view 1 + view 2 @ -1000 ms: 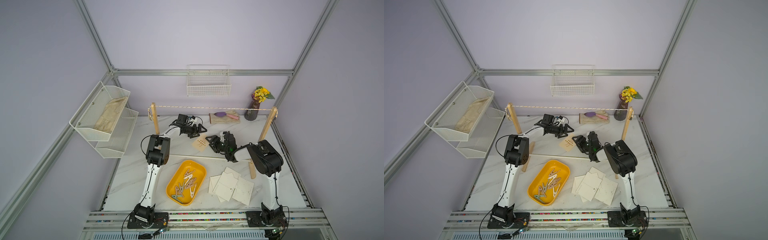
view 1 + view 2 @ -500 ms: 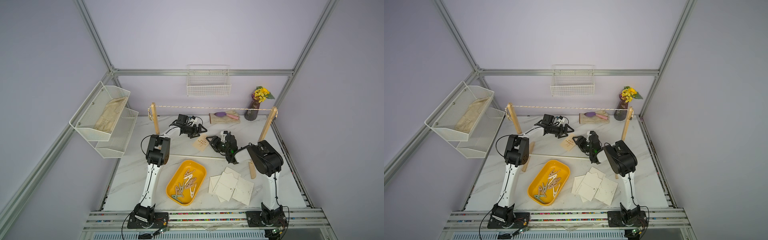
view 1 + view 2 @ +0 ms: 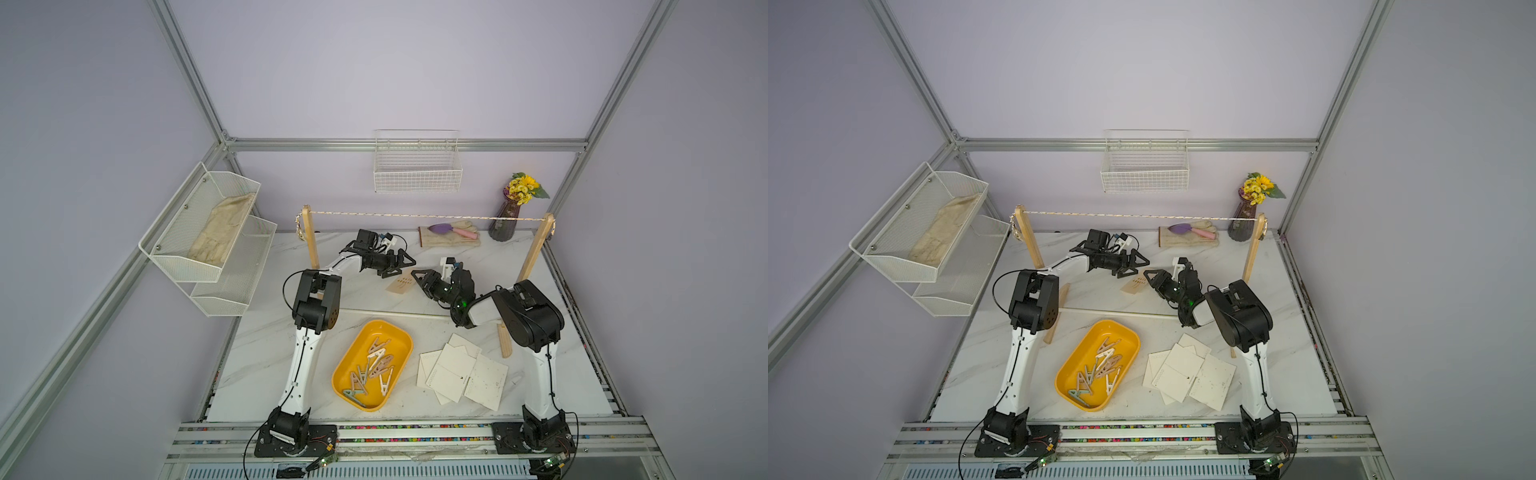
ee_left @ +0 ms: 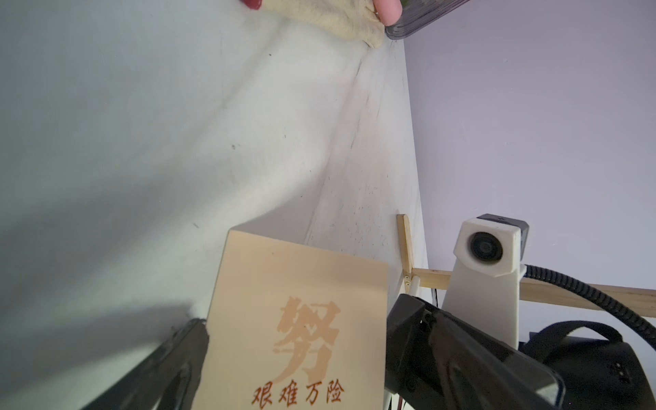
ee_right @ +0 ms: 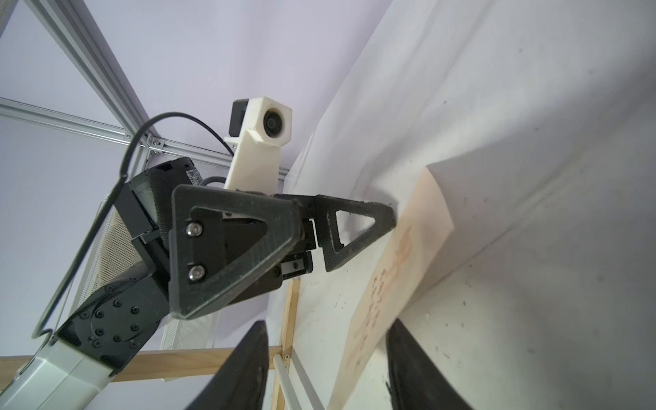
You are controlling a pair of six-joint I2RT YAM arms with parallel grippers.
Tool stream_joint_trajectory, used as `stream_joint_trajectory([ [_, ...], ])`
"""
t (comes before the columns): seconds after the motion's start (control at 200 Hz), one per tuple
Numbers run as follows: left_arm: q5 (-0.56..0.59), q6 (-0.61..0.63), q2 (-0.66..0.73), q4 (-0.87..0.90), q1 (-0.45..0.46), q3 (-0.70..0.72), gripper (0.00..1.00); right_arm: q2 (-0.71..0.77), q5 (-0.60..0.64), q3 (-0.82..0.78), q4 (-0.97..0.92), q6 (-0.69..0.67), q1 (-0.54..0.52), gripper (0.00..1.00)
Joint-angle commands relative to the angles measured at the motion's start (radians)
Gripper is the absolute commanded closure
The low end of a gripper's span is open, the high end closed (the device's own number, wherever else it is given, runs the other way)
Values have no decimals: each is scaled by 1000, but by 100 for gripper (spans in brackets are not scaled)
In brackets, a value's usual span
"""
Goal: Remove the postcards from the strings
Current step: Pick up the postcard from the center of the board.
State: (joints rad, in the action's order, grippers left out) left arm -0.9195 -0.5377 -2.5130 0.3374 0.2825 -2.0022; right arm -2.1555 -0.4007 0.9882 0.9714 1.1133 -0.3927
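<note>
The beige string (image 3: 428,215) runs bare between its two wooden posts. One tan postcard (image 3: 401,286) with orange characters sits on the table beneath it, one edge raised. My left gripper (image 3: 401,268) is open above it, and one fingertip (image 5: 388,216) touches the card's far edge. My right gripper (image 3: 420,281) comes in from the right. In the right wrist view its jaws are apart around the near edge of the postcard (image 5: 401,269), which sits close to one finger (image 5: 411,365). Several cream postcards (image 3: 461,370) lie in a loose pile at the front.
A yellow tray (image 3: 384,330) of clothespins sits front centre. The rack's white rod (image 3: 390,312) crosses the table just in front of both grippers. A glove with a trowel (image 3: 451,239) and a purple vase (image 3: 505,224) are at the back. Wire shelves (image 3: 208,232) hang at the left.
The right gripper's jaws have narrowed around the tan card's edge. Both arms have barely shifted, but the card has tilted up.
</note>
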Motion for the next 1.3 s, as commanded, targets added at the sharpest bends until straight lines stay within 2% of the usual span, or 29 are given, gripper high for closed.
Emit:
stream_joint_trajectory([
  [0.0,51,7,-9,95,12,54,0,-16,-5,30,-43,-15,-1,50],
  [0.35,51,2,-4,86,12,51,0,2,4,56,-209,-75,0,70],
  [0.775,87,-2,110,20,12,92,0,69,3,35,-171,-75,-1,100],
  [1.075,112,-28,312,-154,16,248,0,233,-9,-75,-117,-68,-1,100],
  [1.295,76,-122,531,-503,15,482,0,457,-41,-216,-353,-145,-2,100],
])
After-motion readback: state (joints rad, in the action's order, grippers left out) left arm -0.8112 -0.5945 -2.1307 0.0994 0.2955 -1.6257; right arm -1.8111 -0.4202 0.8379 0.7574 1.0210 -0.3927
